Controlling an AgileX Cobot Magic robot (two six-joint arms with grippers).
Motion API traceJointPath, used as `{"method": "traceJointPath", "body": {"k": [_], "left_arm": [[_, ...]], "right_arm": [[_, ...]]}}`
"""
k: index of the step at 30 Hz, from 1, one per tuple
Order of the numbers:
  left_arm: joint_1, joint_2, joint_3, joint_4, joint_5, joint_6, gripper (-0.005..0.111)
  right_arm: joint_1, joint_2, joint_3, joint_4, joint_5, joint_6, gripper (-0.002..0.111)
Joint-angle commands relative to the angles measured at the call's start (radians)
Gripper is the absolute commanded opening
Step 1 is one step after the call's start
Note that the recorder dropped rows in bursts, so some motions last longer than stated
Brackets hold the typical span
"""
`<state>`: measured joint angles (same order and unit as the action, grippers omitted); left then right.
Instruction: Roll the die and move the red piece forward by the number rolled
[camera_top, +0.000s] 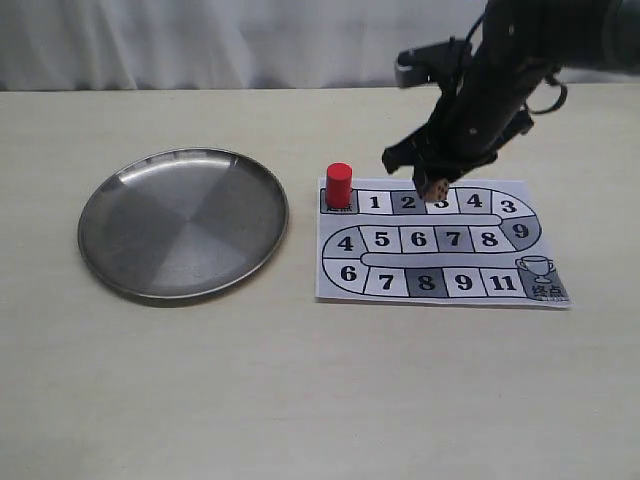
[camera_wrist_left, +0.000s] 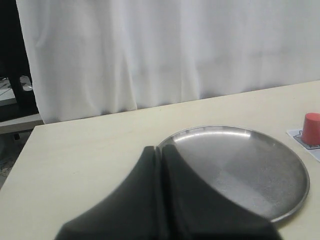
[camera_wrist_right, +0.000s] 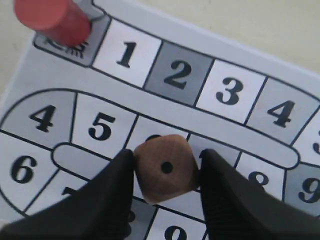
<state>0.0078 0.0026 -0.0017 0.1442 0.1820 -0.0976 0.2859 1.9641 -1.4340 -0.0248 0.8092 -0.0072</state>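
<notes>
Now the right claw pinches the die over the board; the red piece stands beside square 1. The left claw is pressed together.

On the table, at left, a plate; just right of it, near but apart, a game board. Upright on the board's far-left corner square, beside square 1, a pawn. Above the board, pinched in the right gripper, a die.

Tan die with dark pip; bright red piece.
</notes>
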Motion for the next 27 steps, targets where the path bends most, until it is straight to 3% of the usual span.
{"method": "traceJointPath", "body": {"k": [1,2,4,6,8,10,16,19,25,27], "left_arm": [[-0.008,-0.003,0.002,0.0,-0.009,-0.001,0.0],[-0.008,-0.003,0.002,0.0,-0.009,-0.001,0.0],[-0.008,-0.003,0.002,0.0,-0.009,-0.001,0.0],[-0.008,-0.003,0.002,0.0,-0.009,-0.001,0.0],[-0.008,-0.003,0.002,0.0,-0.009,-0.001,0.0],[-0.008,-0.003,0.002,0.0,-0.009,-0.001,0.0],[-0.008,-0.003,0.002,0.0,-0.009,-0.001,0.0],[-0.008,-0.003,0.002,0.0,-0.009,-0.001,0.0],[-0.008,-0.003,0.002,0.0,-0.009,-0.001,0.0],[-0.008,-0.003,0.002,0.0,-0.009,-0.001,0.0]], "right_arm": [[-0.005,0.013,0.063,-0.027,-0.126,0.007,0.021],[-0.005,0.013,0.063,-0.023,-0.129,0.016,0.027],[-0.005,0.013,0.063,-0.023,-0.131,0.029,0.062],[-0.005,0.013,0.063,-0.023,-0.127,0.029,0.078],[-0.005,0.013,0.063,-0.023,-0.129,0.029,0.085],[-0.005,0.013,0.063,-0.023,-0.129,0.029,0.085],[-0.005,-0.013,0.063,-0.051,-0.122,0.025,0.075],[-0.007,-0.061,0.063,-0.093,-0.107,0.027,0.056],[-0.077,-0.19,0.063,-0.095,-0.088,0.038,0.004],[-0.119,-0.217,0.063,-0.095,-0.072,0.057,0.004]]}}
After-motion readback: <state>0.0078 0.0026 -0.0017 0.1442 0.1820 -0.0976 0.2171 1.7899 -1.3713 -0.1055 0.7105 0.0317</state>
